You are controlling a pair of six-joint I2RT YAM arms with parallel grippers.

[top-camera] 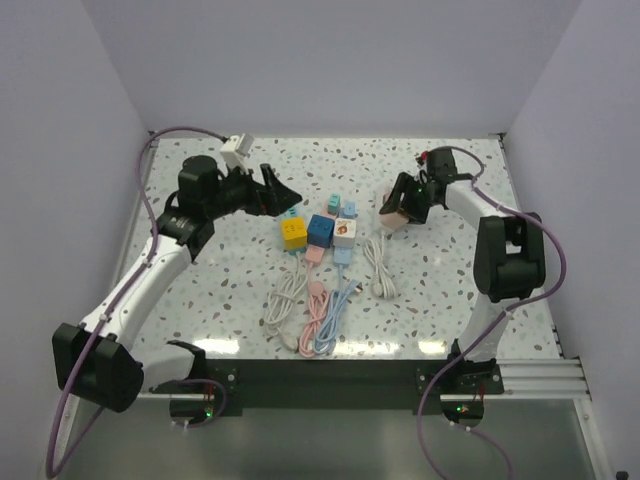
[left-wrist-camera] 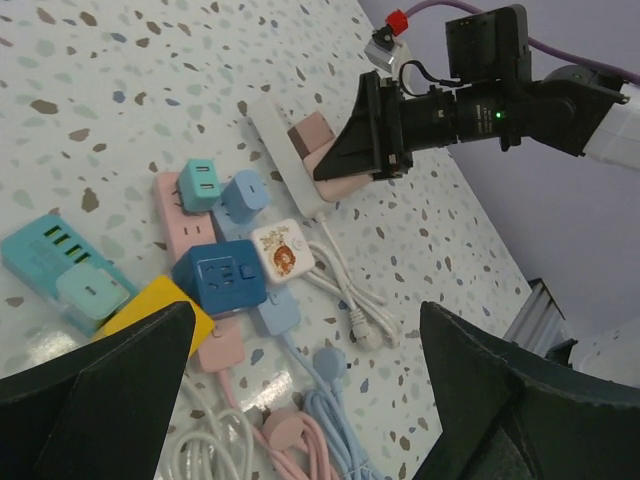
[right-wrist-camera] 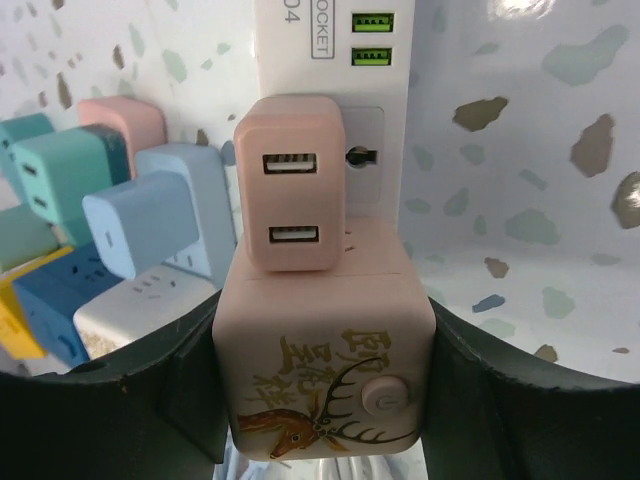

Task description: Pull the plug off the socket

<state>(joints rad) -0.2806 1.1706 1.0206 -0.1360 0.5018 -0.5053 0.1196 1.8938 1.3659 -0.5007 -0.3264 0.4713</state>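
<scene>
A pink cube plug (right-wrist-camera: 325, 370) with a gold deer picture sits on a white power strip (right-wrist-camera: 330, 40), next to a pink USB charger (right-wrist-camera: 292, 195) plugged into the same strip. My right gripper (right-wrist-camera: 322, 350) is shut on the pink cube, one finger on each side. In the top view the right gripper (top-camera: 405, 208) holds the cube (top-camera: 393, 222) at the centre right. The left wrist view shows the same cube (left-wrist-camera: 335, 178) and strip (left-wrist-camera: 272, 125). My left gripper (top-camera: 283, 193) is open and empty, above the table left of the cluster; its fingers (left-wrist-camera: 95, 400) frame the cables.
A cluster lies mid-table: yellow cube (top-camera: 294, 233), blue cube (top-camera: 320, 230), white picture cube (top-camera: 344, 233), teal charger (top-camera: 333, 204) and light-blue charger (top-camera: 350, 209). Coiled white, pink and blue cables (top-camera: 310, 310) lie in front. A teal strip (left-wrist-camera: 40, 255) shows in the left wrist view.
</scene>
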